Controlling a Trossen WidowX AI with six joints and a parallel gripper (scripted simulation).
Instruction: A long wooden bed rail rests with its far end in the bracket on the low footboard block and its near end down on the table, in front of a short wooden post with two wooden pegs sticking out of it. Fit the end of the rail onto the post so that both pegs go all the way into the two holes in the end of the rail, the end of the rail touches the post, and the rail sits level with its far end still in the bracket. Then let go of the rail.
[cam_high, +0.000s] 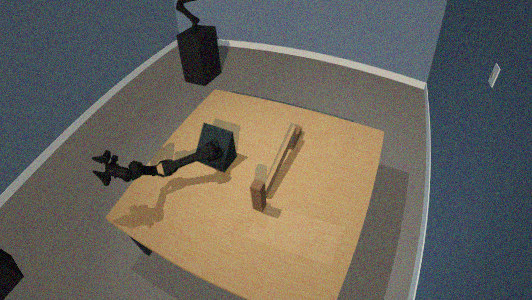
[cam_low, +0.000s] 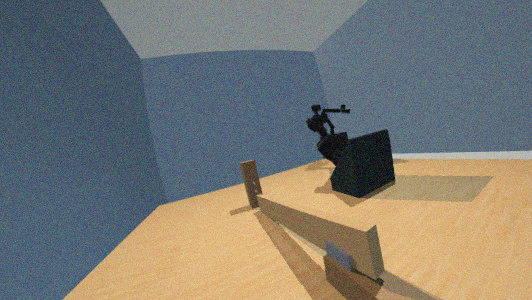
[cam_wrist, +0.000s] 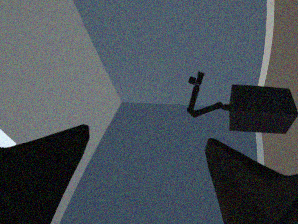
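Observation:
The long wooden rail (cam_high: 280, 156) (cam_low: 315, 220) slopes down from the low footboard block (cam_high: 298, 134) (cam_low: 345, 281), with its far end at the block's bracket. Its near end is low at the table beside the short upright post (cam_high: 258, 196) (cam_low: 250, 181). Small pegs show faintly on the post's rail side in the exterior view. The rail's end holes cannot be made out. My gripper (cam_high: 95, 167) (cam_wrist: 148, 139) is open and empty. It is stretched out past the table's left edge in the top view, far from rail and post.
The arm's dark base (cam_high: 217, 142) (cam_low: 364, 162) stands on the wooden table (cam_high: 300, 245) (cam_low: 150, 250), to the left of the rail in the top view. Another arm on a black box (cam_high: 200, 57) (cam_wrist: 260, 110) stands beyond the table.

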